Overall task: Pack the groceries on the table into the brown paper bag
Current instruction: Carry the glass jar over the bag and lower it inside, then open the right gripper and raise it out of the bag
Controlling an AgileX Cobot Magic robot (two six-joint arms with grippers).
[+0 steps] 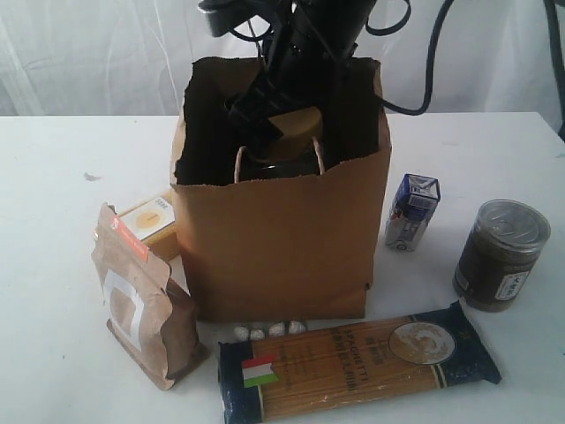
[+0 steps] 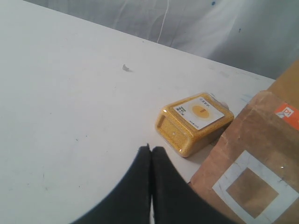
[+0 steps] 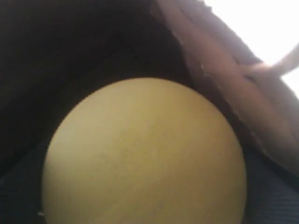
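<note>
Kraft-brown and tall, the bag stands upright in the middle of the counter. Its jagged mouth is open and a twisted cord handle loops over the front wall. The right arm enters that mouth from above. The right pincer sits in the dark interior beside the tan-lidded jar, which shows a round tan top and some glass just below the rim. I cannot tell whether the jaws are clamped on it. In the right wrist view the lid fills most of the picture, blurred, with the bag's brown paper alongside.

The other groceries lie outside the bag. The bottle, full of yellow grain, lies on its side just left of the bag and behind the pouch. The pouch stands slightly tilted, with an orange strip near the top and a white-framed window. The spaghetti lies flat in front of the bag, long and dark blue with an Italian flag label. The dark jar stands upright well to the right, under a clear lid. A small blue-and-white carton stands between the dark jar and the bag. A few white lumps sit at the bag's front foot.

The left pincer hangs over bare counter near the bottle, jaws pressed together and holding nothing.
</note>
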